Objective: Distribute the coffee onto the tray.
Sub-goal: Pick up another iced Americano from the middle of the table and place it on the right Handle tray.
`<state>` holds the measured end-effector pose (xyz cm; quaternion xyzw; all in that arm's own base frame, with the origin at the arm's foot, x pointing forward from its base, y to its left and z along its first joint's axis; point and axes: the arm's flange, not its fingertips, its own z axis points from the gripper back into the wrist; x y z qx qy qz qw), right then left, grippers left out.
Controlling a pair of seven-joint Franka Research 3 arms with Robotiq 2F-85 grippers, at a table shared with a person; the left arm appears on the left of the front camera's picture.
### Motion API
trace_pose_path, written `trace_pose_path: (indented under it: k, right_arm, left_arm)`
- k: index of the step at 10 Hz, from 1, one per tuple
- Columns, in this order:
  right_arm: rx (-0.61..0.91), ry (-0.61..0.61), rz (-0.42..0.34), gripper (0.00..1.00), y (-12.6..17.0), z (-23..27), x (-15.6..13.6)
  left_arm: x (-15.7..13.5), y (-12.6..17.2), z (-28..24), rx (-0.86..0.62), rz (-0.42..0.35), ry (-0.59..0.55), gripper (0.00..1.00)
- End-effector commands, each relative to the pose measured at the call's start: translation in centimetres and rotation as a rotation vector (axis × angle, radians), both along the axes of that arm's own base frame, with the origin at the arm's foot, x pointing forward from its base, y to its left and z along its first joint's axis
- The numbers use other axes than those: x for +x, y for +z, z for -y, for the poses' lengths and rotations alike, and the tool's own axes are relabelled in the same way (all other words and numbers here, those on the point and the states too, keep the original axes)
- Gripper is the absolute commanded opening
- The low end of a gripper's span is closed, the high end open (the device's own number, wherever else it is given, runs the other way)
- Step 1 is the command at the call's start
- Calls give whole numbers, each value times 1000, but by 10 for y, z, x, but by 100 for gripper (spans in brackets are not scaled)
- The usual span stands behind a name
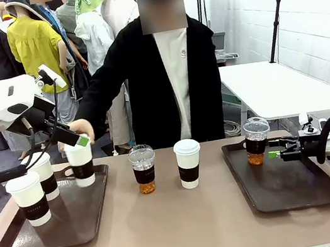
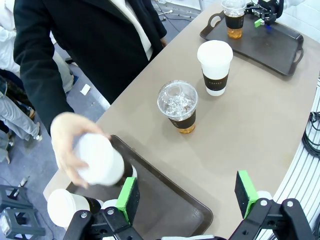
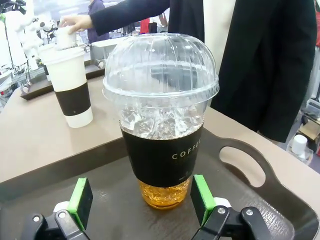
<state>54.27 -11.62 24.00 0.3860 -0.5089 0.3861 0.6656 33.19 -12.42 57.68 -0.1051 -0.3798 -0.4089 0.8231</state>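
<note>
Dome-lidded cup [image 3: 160,130] standing on right tray [image 3: 280,185] ahead of your right gripper [image 3: 142,195], fingers apart. Left gripper [image 2: 186,195] gaping beside paper cup [image 2: 100,160] person's hand [image 2: 65,142] is holding on left tray [image 2: 162,205]; it's holding still.

Iced cup [image 1: 257,140] on right tray [image 1: 295,193], paper cup [image 1: 189,163] leftward

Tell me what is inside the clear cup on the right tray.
The clear cup holds ice cubes under its dome lid and amber drink at the bottom. The dark sleeve hides the middle.
</note>
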Motion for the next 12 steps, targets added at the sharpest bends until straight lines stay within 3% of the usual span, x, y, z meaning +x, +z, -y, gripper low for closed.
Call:
trace_pose_path:
  k: [1, 7, 12]
  right_arm:
    - [10, 5, 10, 100, 2, 0, 2]
    - [1, 0, 0, 100, 0, 0, 0]
    - [-1, 45, -15, 100, -15, -11, -27]
  left_arm:
    - [1, -1, 0, -3, -2, 0, 100]
    - [1, -1, 0, -3, -2, 0, 100]
    - [1, -1, 0, -3, -2, 0, 100]
